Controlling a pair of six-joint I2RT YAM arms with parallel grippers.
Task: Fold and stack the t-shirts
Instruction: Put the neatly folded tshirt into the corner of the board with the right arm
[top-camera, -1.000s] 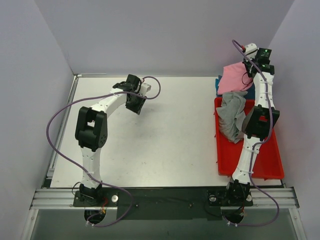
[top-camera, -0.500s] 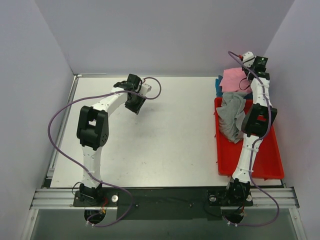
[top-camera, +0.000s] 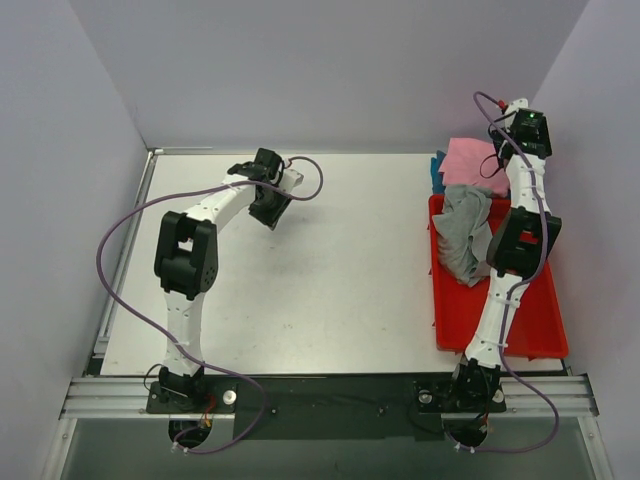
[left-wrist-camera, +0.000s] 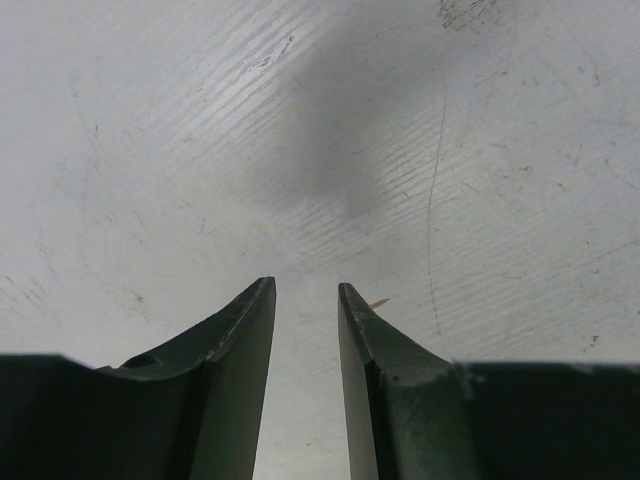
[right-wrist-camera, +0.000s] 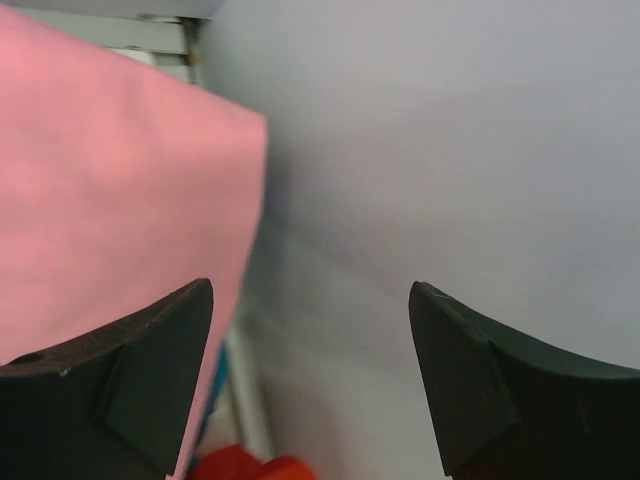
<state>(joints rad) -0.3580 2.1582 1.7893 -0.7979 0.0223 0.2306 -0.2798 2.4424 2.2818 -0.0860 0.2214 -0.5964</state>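
Observation:
A folded pink t-shirt (top-camera: 467, 163) (right-wrist-camera: 120, 190) lies at the table's far right corner on top of a teal-blue t-shirt (top-camera: 438, 172), of which only an edge shows. A crumpled grey t-shirt (top-camera: 462, 235) hangs over the far end of the red bin (top-camera: 520, 320). My right gripper (top-camera: 524, 124) (right-wrist-camera: 310, 288) hovers open just right of the pink shirt, facing the side wall, with nothing between its fingers. At the far middle-left, my left gripper (top-camera: 270, 208) (left-wrist-camera: 305, 285) hangs over bare table, open, holding nothing.
The red bin runs along the table's right side, its rim (right-wrist-camera: 240, 465) showing below the right gripper. Grey walls close in the table at the back and on both sides. A scratched white tabletop (top-camera: 330, 270) spreads between the arms.
My right gripper has opened and let go of the pink shirt, which has settled flat on the teal-blue one. The right wrist has shifted toward the wall. The left arm has barely moved.

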